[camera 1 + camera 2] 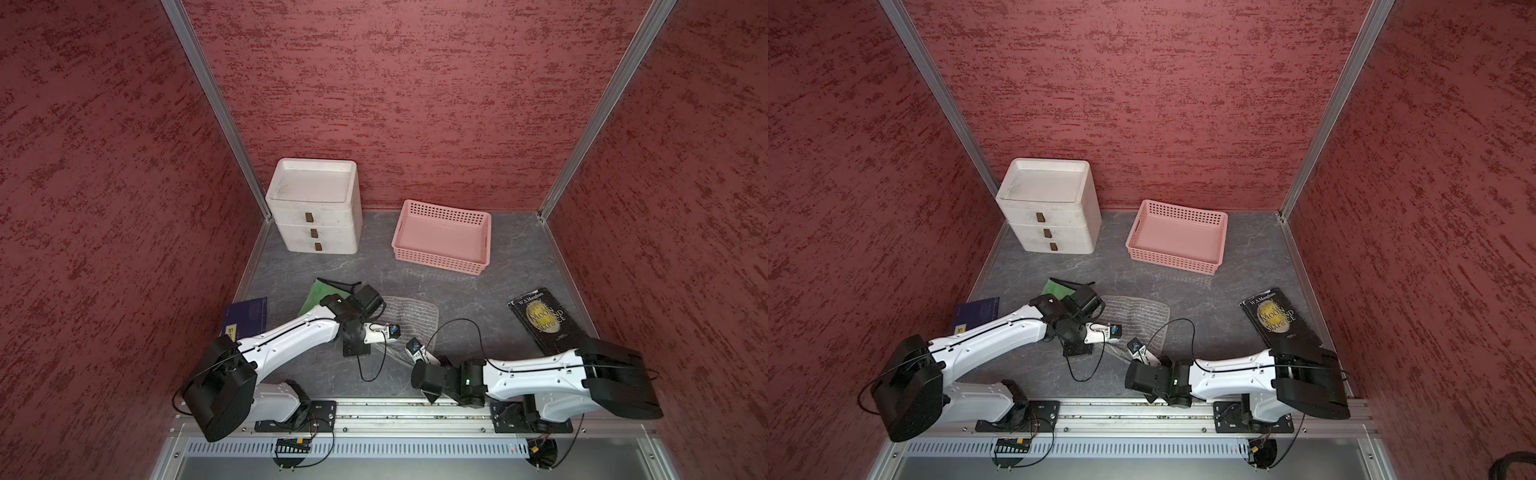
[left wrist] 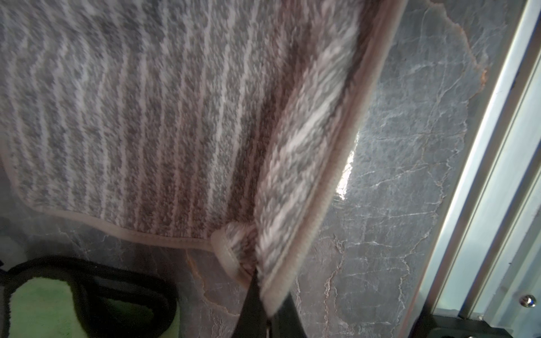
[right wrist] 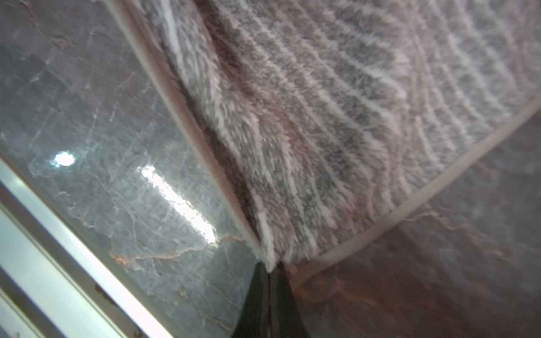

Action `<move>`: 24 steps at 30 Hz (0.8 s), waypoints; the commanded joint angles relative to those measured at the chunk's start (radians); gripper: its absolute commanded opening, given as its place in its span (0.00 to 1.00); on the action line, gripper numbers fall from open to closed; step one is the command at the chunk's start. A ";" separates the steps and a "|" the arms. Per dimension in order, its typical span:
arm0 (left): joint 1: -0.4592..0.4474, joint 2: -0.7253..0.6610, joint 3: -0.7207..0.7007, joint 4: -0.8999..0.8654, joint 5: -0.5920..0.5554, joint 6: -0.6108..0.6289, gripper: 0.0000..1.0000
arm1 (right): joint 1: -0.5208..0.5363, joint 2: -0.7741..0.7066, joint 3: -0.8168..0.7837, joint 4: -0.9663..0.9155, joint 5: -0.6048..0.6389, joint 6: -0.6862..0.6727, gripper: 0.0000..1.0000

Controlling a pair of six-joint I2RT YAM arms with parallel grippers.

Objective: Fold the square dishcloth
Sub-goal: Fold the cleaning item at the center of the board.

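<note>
Nearest us runs the aluminium rail point(image 1: 395, 409) that carries both arm bases. Just beyond it, in both top views, the left gripper point(image 1: 392, 330) and the right gripper point(image 1: 412, 345) sit close together over the near part of the square dishcloth point(image 1: 415, 313), a grey, white-striped cloth with a pale hem, near the middle of the grey marbled table point(image 1: 457, 291). In the left wrist view the left gripper point(image 2: 260, 281) is clamped on a hemmed corner of the dishcloth point(image 2: 146, 117), the fabric creased above the grip. In the right wrist view the right gripper point(image 3: 269, 269) pinches another corner of it point(image 3: 351, 102). The cloth's far part lies flat. A green cloth point(image 1: 318, 295) lies just left of it, a black book point(image 1: 544, 320) well to the right, and a pink basket point(image 1: 436, 259) and white drawer unit point(image 1: 316, 216) stand by the far wall.
</note>
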 commanded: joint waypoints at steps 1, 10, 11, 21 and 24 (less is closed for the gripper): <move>-0.018 -0.016 0.007 -0.020 -0.045 0.014 0.00 | 0.009 -0.067 0.037 -0.134 -0.001 0.044 0.00; -0.090 -0.149 0.004 -0.120 0.006 0.015 0.05 | 0.008 -0.304 0.071 -0.359 -0.102 0.065 0.00; -0.095 -0.154 0.004 -0.117 -0.005 0.005 0.06 | 0.009 -0.329 0.079 -0.402 -0.102 0.069 0.00; -0.112 -0.104 0.013 -0.056 -0.099 0.010 0.00 | -0.087 -0.296 0.141 -0.442 -0.231 0.007 0.00; -0.084 -0.105 0.036 -0.025 -0.093 0.034 0.00 | -0.162 -0.266 0.153 -0.422 -0.278 -0.025 0.00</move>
